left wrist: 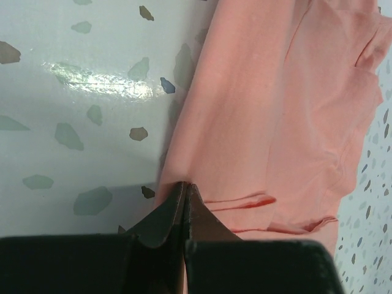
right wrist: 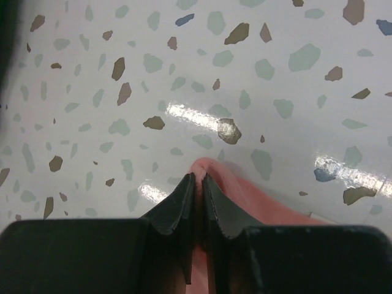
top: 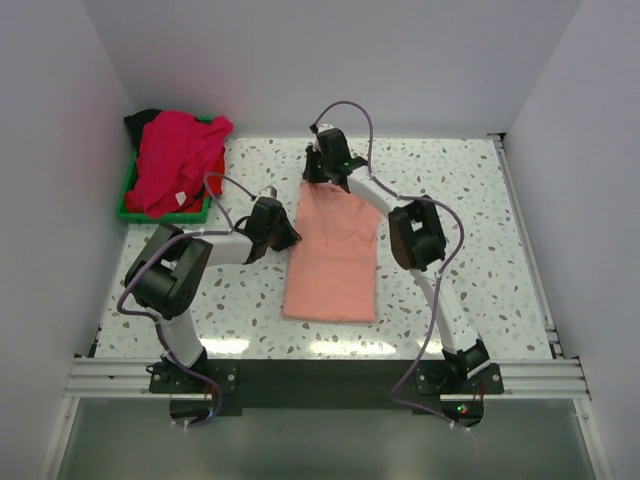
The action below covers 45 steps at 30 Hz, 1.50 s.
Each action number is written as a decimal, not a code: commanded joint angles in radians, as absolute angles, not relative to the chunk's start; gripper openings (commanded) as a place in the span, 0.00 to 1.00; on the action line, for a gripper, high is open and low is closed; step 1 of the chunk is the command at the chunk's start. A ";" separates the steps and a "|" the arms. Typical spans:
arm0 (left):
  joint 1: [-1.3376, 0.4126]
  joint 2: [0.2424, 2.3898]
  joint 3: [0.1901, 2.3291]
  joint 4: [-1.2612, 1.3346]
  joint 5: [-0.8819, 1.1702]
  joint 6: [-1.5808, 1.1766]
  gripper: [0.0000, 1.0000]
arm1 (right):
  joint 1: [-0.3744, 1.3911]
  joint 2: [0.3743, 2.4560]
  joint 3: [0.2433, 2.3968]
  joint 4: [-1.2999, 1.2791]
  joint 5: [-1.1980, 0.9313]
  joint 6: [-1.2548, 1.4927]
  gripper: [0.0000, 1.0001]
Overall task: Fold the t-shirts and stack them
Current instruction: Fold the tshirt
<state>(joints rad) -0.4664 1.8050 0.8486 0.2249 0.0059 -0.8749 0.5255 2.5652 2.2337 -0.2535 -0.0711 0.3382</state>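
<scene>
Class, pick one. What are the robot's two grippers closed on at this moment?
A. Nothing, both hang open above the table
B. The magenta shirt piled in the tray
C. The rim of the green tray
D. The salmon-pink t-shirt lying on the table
D: each wrist view shows closed fingers pinching the salmon-pink t-shirt, the left gripper at its side edge and the right gripper at a far corner.

Bright, even light from above. Glare streaks lie on the glossy table (top: 480, 200) near its front edge and in both wrist views. Shadows are soft. The right wrist view's upper-left corner is a dark blur.
</scene>
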 commanded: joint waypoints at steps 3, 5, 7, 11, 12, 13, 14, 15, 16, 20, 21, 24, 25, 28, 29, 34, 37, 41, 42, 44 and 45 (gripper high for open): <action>-0.462 1.833 0.824 0.181 -0.005 -0.867 0.00 | 0.500 2.526 2.255 -0.169 -0.077 0.448 0.26; -0.462 1.827 0.822 0.178 -0.005 -0.865 0.00 | 0.500 2.533 2.270 -0.175 -0.078 0.457 0.31; -0.462 1.822 0.830 0.176 -0.006 -0.862 0.00 | 0.495 2.530 2.287 -0.192 -0.069 0.459 0.36; -0.454 1.793 0.859 0.163 -0.005 -0.839 0.01 | 0.473 2.467 2.255 -0.234 -0.068 0.471 0.49; -0.451 1.786 0.867 0.163 -0.003 -0.835 0.04 | 0.466 2.448 2.243 -0.247 -0.067 0.474 0.50; -0.446 1.779 0.873 0.161 0.023 -0.828 0.07 | 0.454 2.421 2.227 -0.264 -0.066 0.479 0.51; -0.436 1.763 0.888 0.160 0.028 -0.825 0.11 | 0.448 2.369 2.208 -0.279 -0.064 0.485 0.51; -0.430 1.755 0.896 0.161 0.047 -0.819 0.13 | 0.434 2.331 2.144 -0.305 -0.069 0.489 0.51; -0.426 1.746 0.902 0.161 0.055 -0.816 0.15 | 0.431 2.294 2.100 -0.316 -0.074 0.492 0.51; -0.419 1.655 0.902 0.141 0.054 -0.813 0.33 | 0.419 2.000 1.799 -0.324 -0.086 0.525 0.52; -0.417 1.634 0.890 0.143 0.055 -0.815 0.36 | 0.419 1.949 1.646 -0.313 -0.087 0.535 0.52; -0.419 1.533 0.803 0.146 0.052 -0.834 0.44 | 0.420 1.731 1.342 -0.285 -0.115 0.584 0.52; -0.419 1.504 0.740 0.150 0.055 -0.842 0.45 | 0.423 1.685 1.271 -0.279 -0.123 0.597 0.52; -0.420 1.389 0.613 0.161 0.064 -0.850 0.48 | 0.442 1.503 1.012 -0.259 -0.132 0.641 0.50; -0.422 1.334 0.582 0.167 0.069 -0.848 0.49 | 0.451 1.456 0.950 -0.249 -0.140 0.667 0.49; -0.423 1.192 0.401 0.158 0.083 -0.845 0.50 | 0.526 1.246 0.678 -0.222 -0.140 0.724 0.47; -0.439 1.099 0.327 0.150 0.083 -0.862 0.50 | 0.531 1.141 0.603 -0.224 -0.141 0.758 0.46; -0.457 1.046 0.275 0.153 0.074 -0.888 0.51 | 0.532 1.069 0.571 -0.267 -0.121 0.750 0.44; -0.462 1.040 0.269 0.152 0.069 -0.894 0.52 | 0.532 1.063 0.557 -0.271 -0.132 0.752 0.44; -0.477 1.023 0.255 0.140 0.055 -0.897 0.54 | 0.532 1.051 0.545 -0.278 -0.133 0.752 0.43; -0.480 1.019 0.250 0.135 0.054 -0.900 0.55 | 0.532 1.040 0.532 -0.293 -0.124 0.752 0.43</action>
